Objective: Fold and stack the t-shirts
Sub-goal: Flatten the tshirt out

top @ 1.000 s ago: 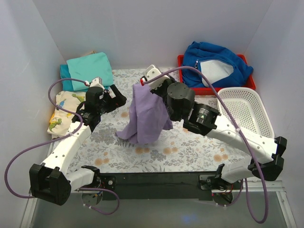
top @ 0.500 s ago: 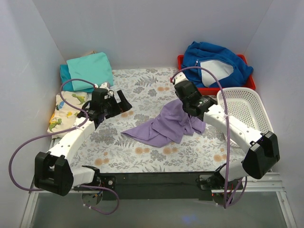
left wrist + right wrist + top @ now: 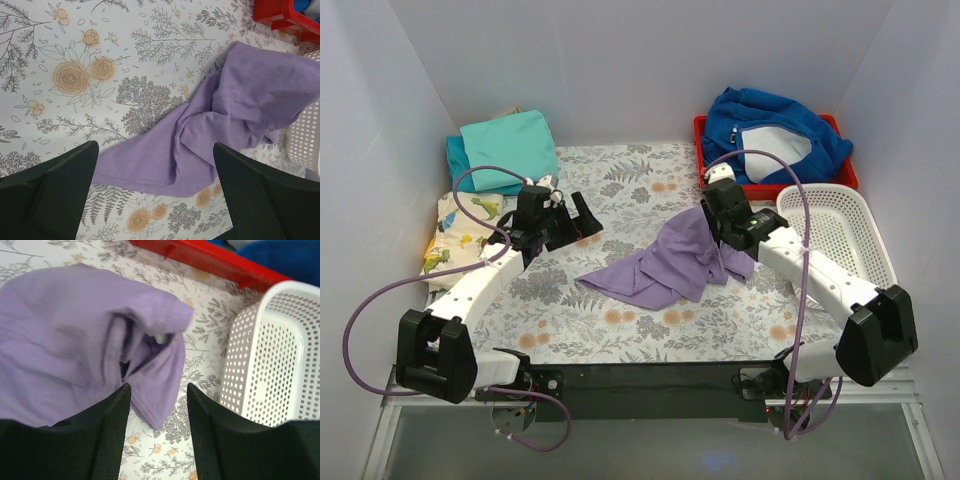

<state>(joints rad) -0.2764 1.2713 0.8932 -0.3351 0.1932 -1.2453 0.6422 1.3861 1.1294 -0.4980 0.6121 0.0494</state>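
Note:
A lavender t-shirt point(image 3: 665, 268) lies crumpled in a loose heap on the flowered table cover, right of centre. It also shows in the left wrist view as the lavender t-shirt point(image 3: 240, 110) and in the right wrist view as the lavender t-shirt point(image 3: 60, 340). My right gripper point(image 3: 733, 243) hovers over its right edge, open, with nothing between the jaws point(image 3: 158, 388). My left gripper point(image 3: 582, 213) stands wide open to the left of the shirt, pointing at its hem point(image 3: 155, 148). A turquoise folded t-shirt point(image 3: 510, 140) rests on a darker teal one point(image 3: 454, 152) at the back left.
A red tray point(image 3: 700, 128) at the back right holds a bulky blue fleece jacket point(image 3: 770, 125). In front of it stands a white perforated basket point(image 3: 840, 235). A dinosaur-print cloth point(image 3: 455, 235) lies by the left wall. White walls close in three sides.
A second ago my right gripper held the lavender t-shirt hanging above the table. It has since let it drop, opened and drawn back right. My left gripper shifted slightly right.

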